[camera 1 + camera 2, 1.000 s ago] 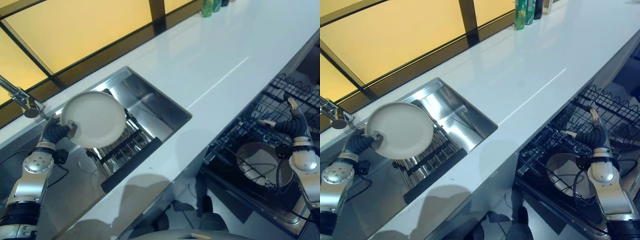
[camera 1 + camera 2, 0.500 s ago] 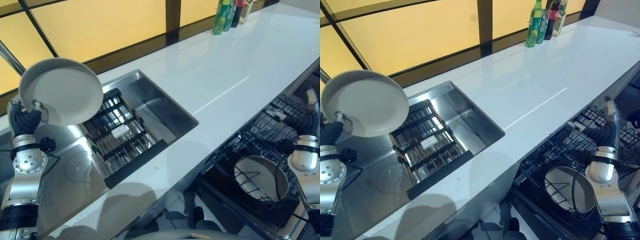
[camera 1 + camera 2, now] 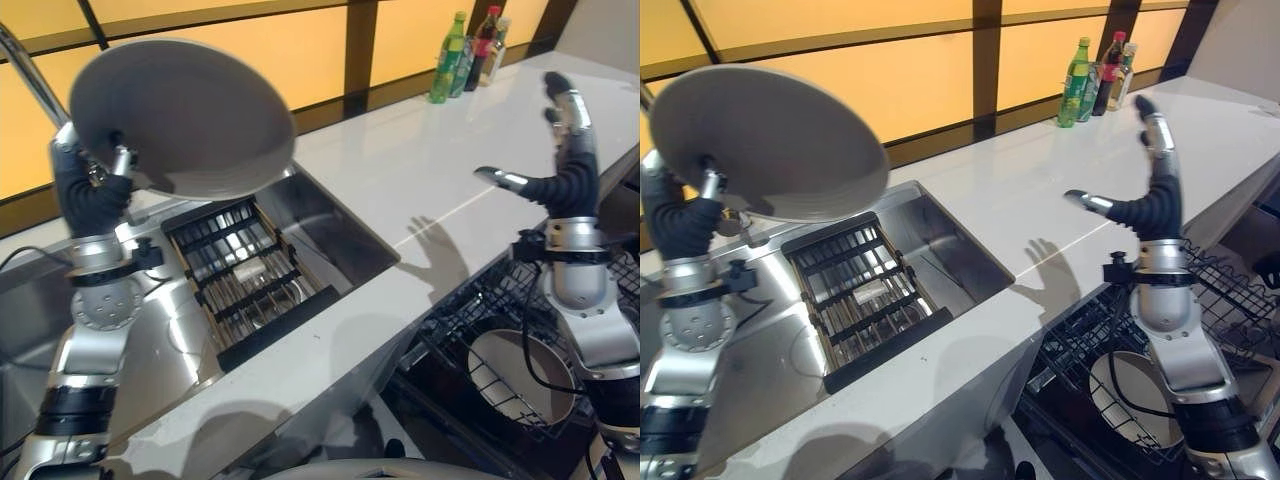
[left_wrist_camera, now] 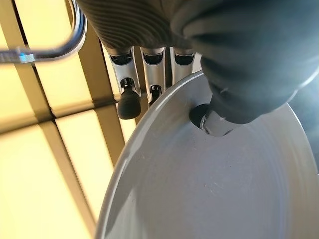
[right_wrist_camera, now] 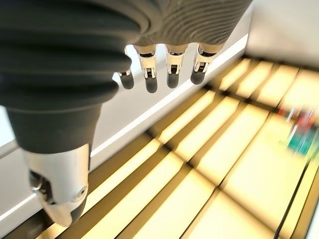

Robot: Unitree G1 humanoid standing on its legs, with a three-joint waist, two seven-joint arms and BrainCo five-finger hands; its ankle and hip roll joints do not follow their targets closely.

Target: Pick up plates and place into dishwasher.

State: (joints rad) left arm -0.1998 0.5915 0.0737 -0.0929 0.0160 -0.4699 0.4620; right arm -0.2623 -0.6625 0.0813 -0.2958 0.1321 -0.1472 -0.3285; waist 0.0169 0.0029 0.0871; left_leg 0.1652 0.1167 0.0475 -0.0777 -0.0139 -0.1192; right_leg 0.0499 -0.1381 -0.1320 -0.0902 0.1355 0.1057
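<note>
1. Left eye view: white worktop [image 3: 400, 190] with a steel sink [image 3: 300, 235].
2. The white plate [image 3: 185, 120] is raised above the sink, pinched by the left hand [image 3: 95, 195] fingers [image 4: 128, 99].
3. The right hand [image 3: 565, 165] is raised over the worktop, fingers spread, holding nothing.

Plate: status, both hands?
Left hand pinching plate above sink. Right hand open above counter. Second plate already racked. Path clear.
</note>
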